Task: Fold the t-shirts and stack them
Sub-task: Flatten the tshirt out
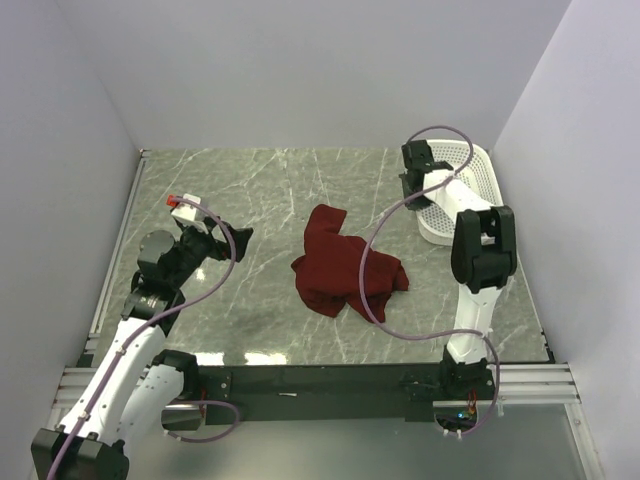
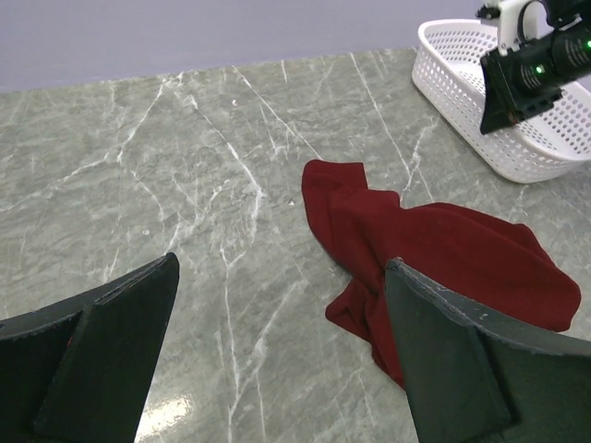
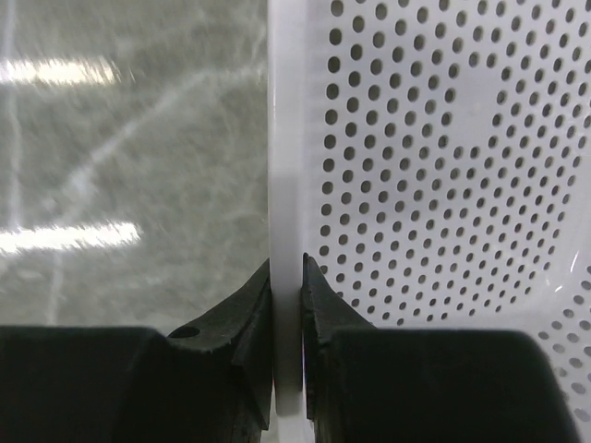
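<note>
Basket (image 3: 416,185) rim is pinched by the right tool (image 3: 286,269). Only the right wrist view shows it; from the top the arm hides the grip. Left tool (image 2: 282,263) is spread wide above the surface (image 1: 250,190). Maroon t-shirt (image 1: 345,265) lies crumpled mid-surface, apart from both tools. Purple cable (image 1: 361,280) loops across it in the top view.

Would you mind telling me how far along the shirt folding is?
Nothing is folded: the t-shirt lies crumpled on the table. In hand: the right end effector pinches the basket rim; the left end effector is open, empty. Folding and stacking remain.
</note>
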`<action>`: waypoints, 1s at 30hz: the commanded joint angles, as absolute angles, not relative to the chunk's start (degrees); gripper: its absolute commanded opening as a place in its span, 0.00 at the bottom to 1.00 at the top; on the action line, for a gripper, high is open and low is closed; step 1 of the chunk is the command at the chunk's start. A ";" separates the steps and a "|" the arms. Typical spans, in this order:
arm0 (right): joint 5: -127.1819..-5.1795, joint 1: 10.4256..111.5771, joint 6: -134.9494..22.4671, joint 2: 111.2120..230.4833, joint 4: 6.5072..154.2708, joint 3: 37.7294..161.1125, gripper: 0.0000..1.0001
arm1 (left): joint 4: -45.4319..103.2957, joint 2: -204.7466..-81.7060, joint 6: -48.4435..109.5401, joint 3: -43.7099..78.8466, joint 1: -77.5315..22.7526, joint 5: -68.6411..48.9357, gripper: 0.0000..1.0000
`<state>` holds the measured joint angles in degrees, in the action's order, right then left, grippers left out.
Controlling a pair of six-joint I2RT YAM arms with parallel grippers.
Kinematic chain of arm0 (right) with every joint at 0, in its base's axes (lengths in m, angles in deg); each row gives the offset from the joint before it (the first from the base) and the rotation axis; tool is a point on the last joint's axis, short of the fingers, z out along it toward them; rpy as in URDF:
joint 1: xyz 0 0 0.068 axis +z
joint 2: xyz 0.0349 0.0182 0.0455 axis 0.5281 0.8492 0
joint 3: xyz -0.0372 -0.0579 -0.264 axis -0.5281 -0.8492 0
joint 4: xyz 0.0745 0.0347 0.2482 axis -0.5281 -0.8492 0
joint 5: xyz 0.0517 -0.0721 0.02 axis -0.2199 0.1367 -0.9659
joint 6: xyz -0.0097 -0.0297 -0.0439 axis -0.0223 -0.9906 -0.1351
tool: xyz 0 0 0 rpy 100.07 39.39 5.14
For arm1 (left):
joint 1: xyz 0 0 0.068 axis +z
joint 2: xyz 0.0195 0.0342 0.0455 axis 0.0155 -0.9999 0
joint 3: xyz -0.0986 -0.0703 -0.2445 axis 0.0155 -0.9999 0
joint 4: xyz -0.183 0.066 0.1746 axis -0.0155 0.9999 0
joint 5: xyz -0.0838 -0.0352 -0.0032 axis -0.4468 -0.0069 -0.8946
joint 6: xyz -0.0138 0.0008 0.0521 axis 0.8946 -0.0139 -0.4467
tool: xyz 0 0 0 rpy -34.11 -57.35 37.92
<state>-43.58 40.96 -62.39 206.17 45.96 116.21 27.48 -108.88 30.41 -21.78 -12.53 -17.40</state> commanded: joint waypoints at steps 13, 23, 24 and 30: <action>-49.84 29.85 -81.51 206.57 49.87 122.48 0.00 | 26.11 -108.25 29.78 -19.71 -13.11 -19.08 1.00; -49.75 29.59 -81.25 212.11 48.38 127.94 0.06 | 26.11 -108.60 29.34 -19.71 -13.37 -19.08 0.99; -49.58 29.68 -81.16 212.28 48.55 127.68 0.10 | 26.11 -108.69 29.34 -19.80 -13.37 -19.08 0.99; -49.22 29.68 -81.25 211.85 48.91 126.88 0.39 | 26.11 -108.43 29.25 -19.80 -13.46 -19.43 0.99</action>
